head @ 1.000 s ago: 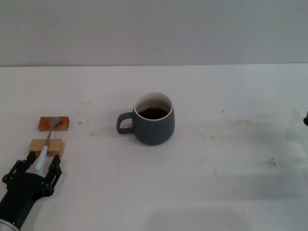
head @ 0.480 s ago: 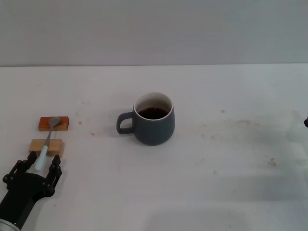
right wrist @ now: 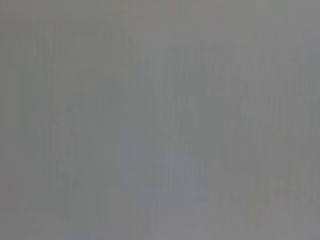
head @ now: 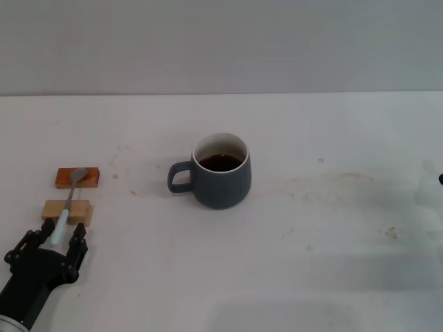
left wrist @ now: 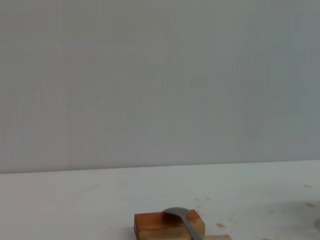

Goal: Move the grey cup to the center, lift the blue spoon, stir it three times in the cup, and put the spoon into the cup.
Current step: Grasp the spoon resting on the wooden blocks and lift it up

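The grey cup point(head: 221, 181) stands mid-table holding dark liquid, its handle pointing toward my left. Far to its left the blue spoon point(head: 66, 206) lies across two small wooden blocks: its metal bowl rests on the orange-brown block point(head: 77, 178), its pale blue handle crosses the tan block point(head: 67, 210). My left gripper point(head: 55, 236) is open at the near left, with one finger on each side of the handle's end. The left wrist view shows the spoon bowl point(left wrist: 179, 216) on the orange-brown block point(left wrist: 167, 226). Only a dark sliver of my right gripper point(head: 441, 179) shows at the right edge.
The white table point(head: 332, 228) carries faint brown stains right of the cup and near the blocks. A grey wall runs behind it. The right wrist view shows only plain grey.
My left gripper has closed slightly but stayed in place. The dark sliver of the right gripper has slipped lower and further out of frame. Cup and spoon have not moved.
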Available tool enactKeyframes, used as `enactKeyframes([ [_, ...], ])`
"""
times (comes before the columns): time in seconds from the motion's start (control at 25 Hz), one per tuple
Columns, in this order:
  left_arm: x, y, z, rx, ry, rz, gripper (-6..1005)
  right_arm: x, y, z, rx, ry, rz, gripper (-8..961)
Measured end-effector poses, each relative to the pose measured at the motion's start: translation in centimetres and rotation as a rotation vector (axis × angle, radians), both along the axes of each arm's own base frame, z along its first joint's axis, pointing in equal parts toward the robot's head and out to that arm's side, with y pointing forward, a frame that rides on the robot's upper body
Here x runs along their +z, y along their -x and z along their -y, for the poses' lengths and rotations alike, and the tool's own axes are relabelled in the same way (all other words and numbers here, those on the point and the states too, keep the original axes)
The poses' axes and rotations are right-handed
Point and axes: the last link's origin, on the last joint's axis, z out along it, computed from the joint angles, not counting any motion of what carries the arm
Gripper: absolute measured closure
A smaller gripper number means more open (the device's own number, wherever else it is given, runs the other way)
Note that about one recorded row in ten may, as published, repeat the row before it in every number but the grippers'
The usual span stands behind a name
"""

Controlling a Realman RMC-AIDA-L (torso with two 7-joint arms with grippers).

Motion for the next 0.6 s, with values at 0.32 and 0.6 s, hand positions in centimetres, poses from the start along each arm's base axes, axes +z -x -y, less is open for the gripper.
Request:
enactKeyframes([
  [0.32, 0.06, -0.01, -0.01, -0.002, -0.002, 0.0, 503, -0.01, -0.05, 0.09, -0.001, 0.0, 0.0, 954],
  [0.6, 0.09, -0.02, -0.02, -0.003, -0.004, 0.001, 546, -0.02, -0.03, 0.09, 0.0, 0.001, 0.0, 954],
])
